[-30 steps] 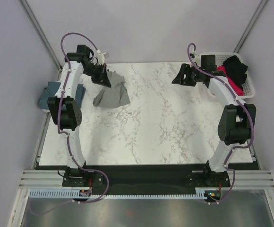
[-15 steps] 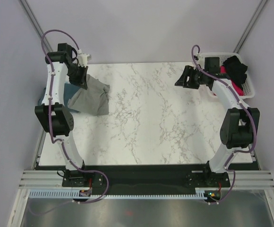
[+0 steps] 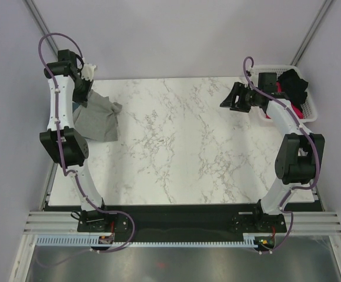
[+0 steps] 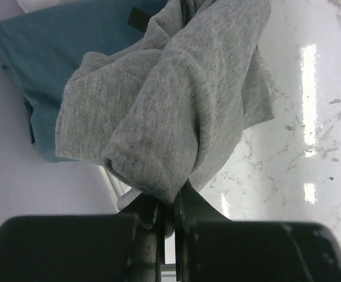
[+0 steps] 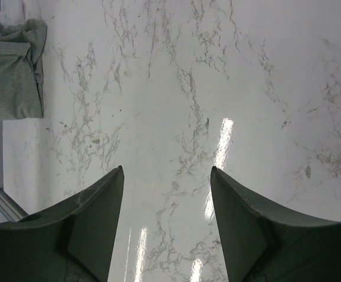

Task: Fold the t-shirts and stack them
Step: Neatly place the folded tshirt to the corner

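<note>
– Top external first: what is biggest, and how many?
– One marble surface (image 3: pixel 182 147), then two arms, then one white basket (image 3: pixel 310 111) at the far right corner.
– T-shirts?
– Four. One grey t-shirt (image 3: pixel 98 119) is bunched at the far left corner. One teal t-shirt (image 4: pixel 35 53) lies under it at the left edge and shows best in the left wrist view. One black t-shirt (image 3: pixel 294 85) sits in the basket, draped over one magenta t-shirt (image 3: pixel 296 108).
– End effectors?
– Two. The left end effector (image 4: pixel 167 211) is pinched tight on a fold of the grey t-shirt. The right end effector (image 5: pixel 167 217) is spread wide over bare surface, holding nothing, just beside the basket.
</note>
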You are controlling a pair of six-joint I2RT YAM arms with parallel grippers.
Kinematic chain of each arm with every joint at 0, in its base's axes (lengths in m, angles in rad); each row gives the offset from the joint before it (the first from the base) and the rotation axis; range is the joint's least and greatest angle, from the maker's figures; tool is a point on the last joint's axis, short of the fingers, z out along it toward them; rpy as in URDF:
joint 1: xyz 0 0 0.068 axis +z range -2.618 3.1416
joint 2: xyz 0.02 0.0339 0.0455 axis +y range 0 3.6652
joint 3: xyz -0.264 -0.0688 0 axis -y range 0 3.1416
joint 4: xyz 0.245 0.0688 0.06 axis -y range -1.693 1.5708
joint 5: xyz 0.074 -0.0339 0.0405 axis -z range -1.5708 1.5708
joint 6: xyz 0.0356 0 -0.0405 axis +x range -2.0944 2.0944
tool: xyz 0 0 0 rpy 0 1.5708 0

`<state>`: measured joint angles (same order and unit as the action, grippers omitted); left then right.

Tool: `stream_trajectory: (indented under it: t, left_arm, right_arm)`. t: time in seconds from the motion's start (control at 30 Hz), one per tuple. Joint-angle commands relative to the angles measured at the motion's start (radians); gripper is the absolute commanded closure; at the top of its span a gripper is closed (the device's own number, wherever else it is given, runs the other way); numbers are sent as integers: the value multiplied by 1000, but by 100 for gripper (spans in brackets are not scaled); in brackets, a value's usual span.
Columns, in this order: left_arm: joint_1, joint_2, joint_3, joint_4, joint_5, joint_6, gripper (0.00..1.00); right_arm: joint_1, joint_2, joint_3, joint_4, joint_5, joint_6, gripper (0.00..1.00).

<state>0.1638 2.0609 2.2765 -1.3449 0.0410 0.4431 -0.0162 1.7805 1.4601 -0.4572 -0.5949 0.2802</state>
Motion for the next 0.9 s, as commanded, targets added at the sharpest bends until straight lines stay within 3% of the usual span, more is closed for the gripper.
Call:
stream_trajectory:
  t: [0.0,0.23,0.43,0.87]
  left_arm:
    - [22,-4,40,64,-93,43,98]
    - [42,16,61,138,-168,54,98]
    - [49,16,133,151,-173,55,98]
    - [69,-22,135,182,-211,88,98]
  right_arm:
    - [-10,-29,-3,41,-20,16,31]
    - [-10,-23,-6,57,-26,34,31]
    - [-11,-32,-18,60,-25,31,31]
    - [-11,-21,-21,84,-34,56,31]
